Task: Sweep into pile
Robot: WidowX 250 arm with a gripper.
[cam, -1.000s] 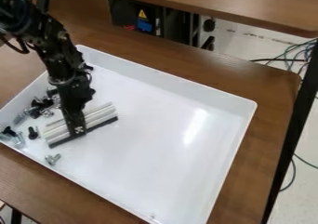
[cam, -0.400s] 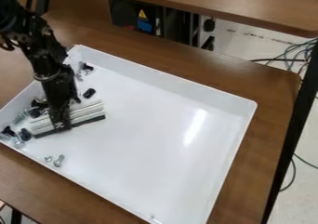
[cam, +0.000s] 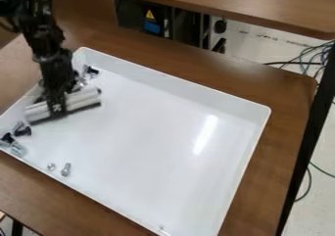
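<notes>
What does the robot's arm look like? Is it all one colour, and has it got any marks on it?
The arm is nearly all black, with chunky, knobbly joints. A thin greyish ring goes partly round it. The gripper is black too, with a little whitish mark low down.

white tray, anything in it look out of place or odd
Strays, mainly: a metal screw and a smaller metal piece sit apart from the hardware at the tray's left corner; a tiny bit lies alone near the bottom.
</notes>
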